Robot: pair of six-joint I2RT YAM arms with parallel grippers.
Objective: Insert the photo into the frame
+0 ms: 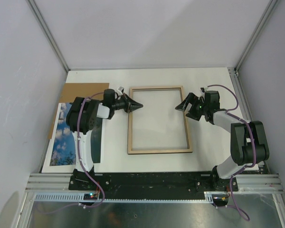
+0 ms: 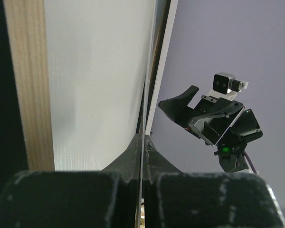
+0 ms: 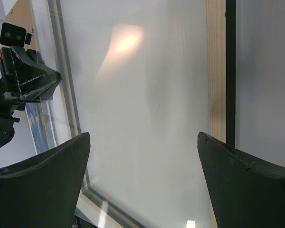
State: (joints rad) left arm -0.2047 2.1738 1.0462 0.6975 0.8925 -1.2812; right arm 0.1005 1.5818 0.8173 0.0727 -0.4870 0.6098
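Photo (image 1: 63, 141) half under left arm (image 1: 91, 142)

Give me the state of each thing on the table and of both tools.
frame: lying flat mid-table, pale wood side up, pane bare, no photo in it.
photo: picture side up at the table's left, partly under the left arm, outside the frame.
cardboard backing board: flat at the far left, partly under the photo.
left tool: shut on the edge of a thin clear sheet, tip at the frame's left rail.
right tool: open, empty, by the frame's right rail.

the photo (image 1: 62, 142) lies half hidden under the left arm (image 1: 88, 118).
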